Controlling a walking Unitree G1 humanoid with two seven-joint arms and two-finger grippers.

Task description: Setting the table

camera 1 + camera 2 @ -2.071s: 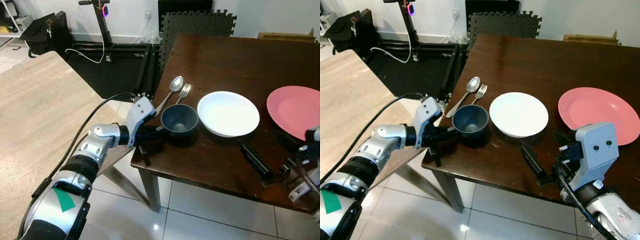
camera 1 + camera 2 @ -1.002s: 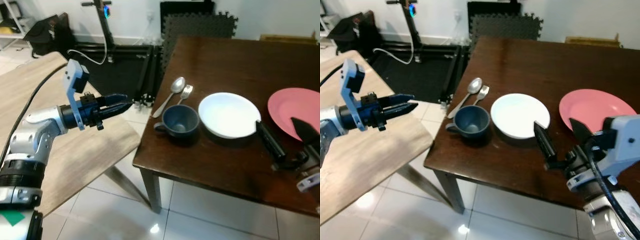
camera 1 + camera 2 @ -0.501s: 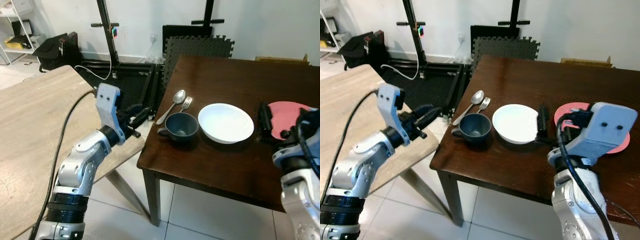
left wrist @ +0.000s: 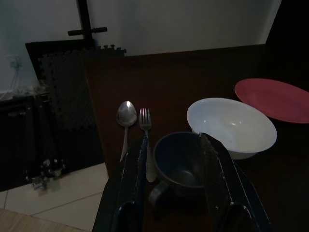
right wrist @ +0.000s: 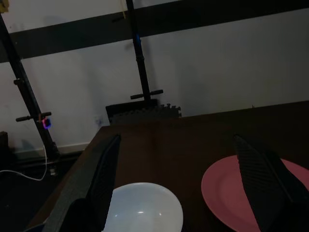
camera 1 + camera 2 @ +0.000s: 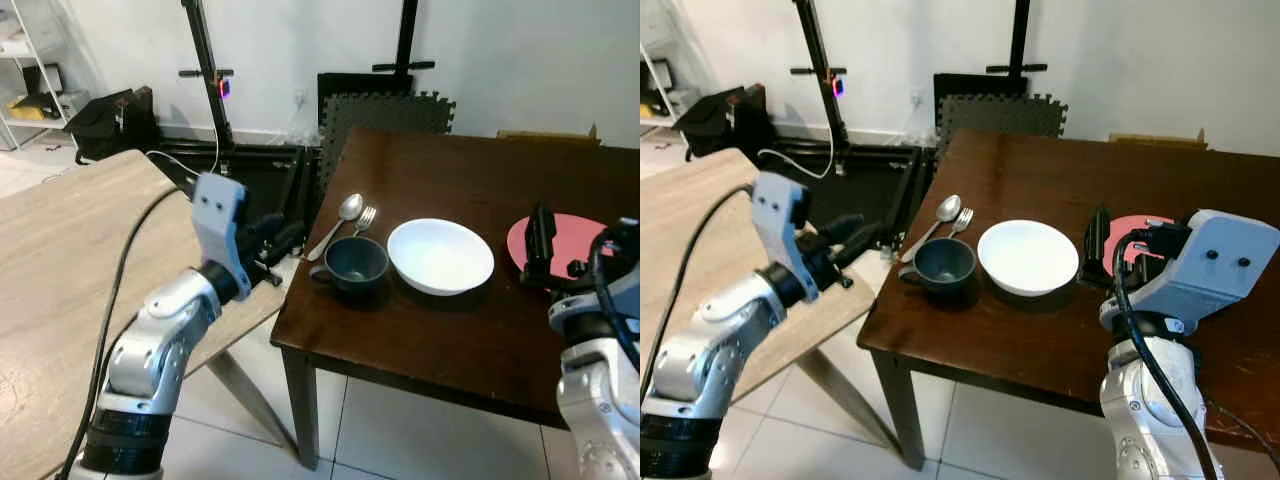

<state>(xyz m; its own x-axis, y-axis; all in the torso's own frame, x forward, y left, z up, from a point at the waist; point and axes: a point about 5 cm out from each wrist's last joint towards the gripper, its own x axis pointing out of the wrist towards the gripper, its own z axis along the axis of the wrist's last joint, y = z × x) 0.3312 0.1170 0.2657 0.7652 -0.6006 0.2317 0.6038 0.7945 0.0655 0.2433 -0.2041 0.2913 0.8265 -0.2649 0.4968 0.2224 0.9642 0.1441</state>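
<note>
The left tool [image 6: 283, 236] is drawn back off the surface [image 6: 440, 330], released; the mug [image 6: 352, 262] is left beside the bowl [image 6: 440, 256]. The right tool [image 6: 1098, 237] is raised, spread empty, by the plate [image 6: 565, 240].

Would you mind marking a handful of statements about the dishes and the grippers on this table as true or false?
1. The spoon and fork lie side by side beyond the dark blue cup. True.
2. The white bowl sits between the cup and the pink plate. True.
3. The left gripper is closed around the cup's handle. False: it is open and held off the table's edge, apart from the cup.
4. The fork rests inside the white bowl. False: it lies on the dark table next to the spoon.
5. The right gripper is open, with the bowl and pink plate ahead of it. True.
</note>
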